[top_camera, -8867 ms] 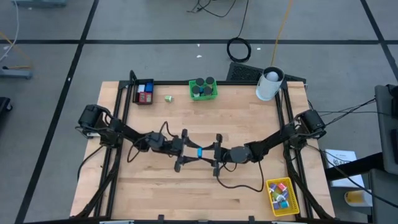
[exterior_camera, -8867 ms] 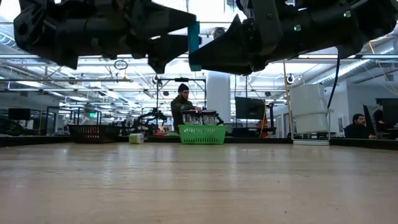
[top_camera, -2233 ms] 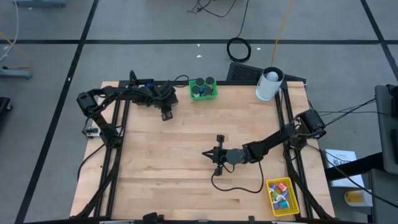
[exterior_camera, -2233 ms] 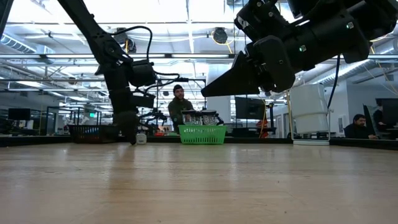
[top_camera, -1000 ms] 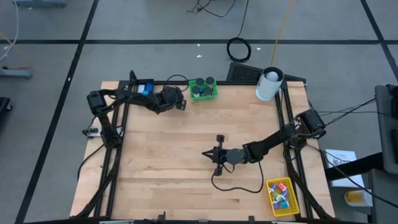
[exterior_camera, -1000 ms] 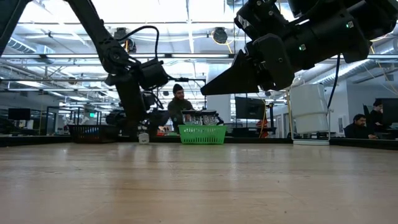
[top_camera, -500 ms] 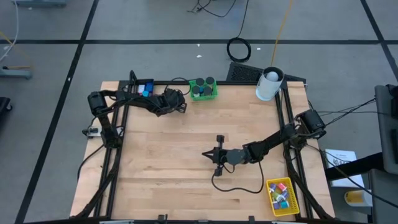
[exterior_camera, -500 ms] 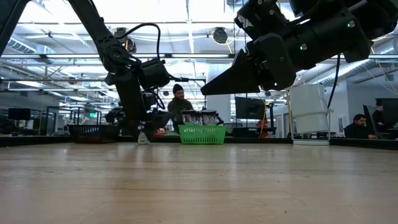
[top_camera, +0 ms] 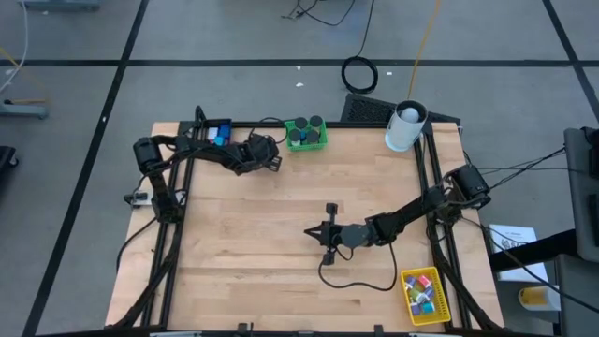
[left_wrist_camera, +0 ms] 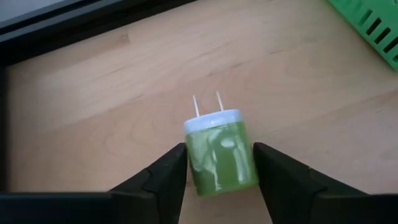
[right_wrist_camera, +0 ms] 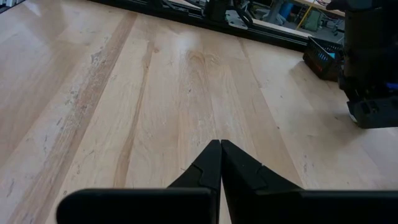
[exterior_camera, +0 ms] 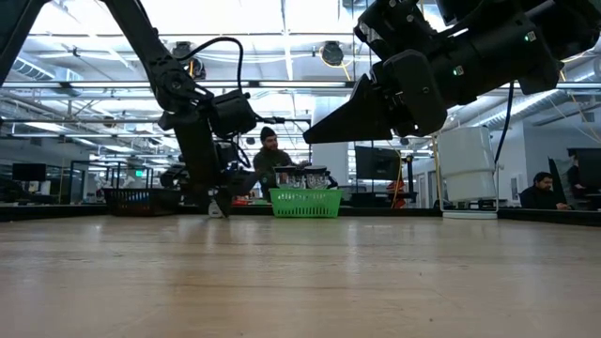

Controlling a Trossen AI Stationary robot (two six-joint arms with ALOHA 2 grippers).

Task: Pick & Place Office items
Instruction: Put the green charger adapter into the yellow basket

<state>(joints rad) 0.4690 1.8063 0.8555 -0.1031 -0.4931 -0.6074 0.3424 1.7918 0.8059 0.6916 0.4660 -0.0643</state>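
A: What did the left gripper [left_wrist_camera: 214, 171] have between its fingers?

B: A small green plug adapter [left_wrist_camera: 219, 152] with a white cap and two metal prongs pointing away from the wrist. One dark finger [left_wrist_camera: 163, 174] stood on each side of it, close against its sides, so the jaws were partly closed around it. Whether they were actually pressing it, I could not tell. It lay on the wooden table [left_wrist_camera: 311, 112].

A: Where on the table was that?

B: Near the far edge, toward the left. From above, the left gripper [top_camera: 271, 157] sat between the black bin [top_camera: 218, 134] at the corner and the green bin [top_camera: 306, 137], whose corner [left_wrist_camera: 370, 28] also showed in the left wrist view. The green bin held clear jars with dark round lids [top_camera: 300, 134].

A: And the right gripper?

B: The right gripper [right_wrist_camera: 220, 163] had its fingers pressed fully together, holding nothing. It hung above bare wood near the table's middle [top_camera: 313, 231], well apart from the left one. The yellow bin [top_camera: 421, 294] with small coloured items was at the near right corner, and the white cylinder [top_camera: 405, 126] at the far right.
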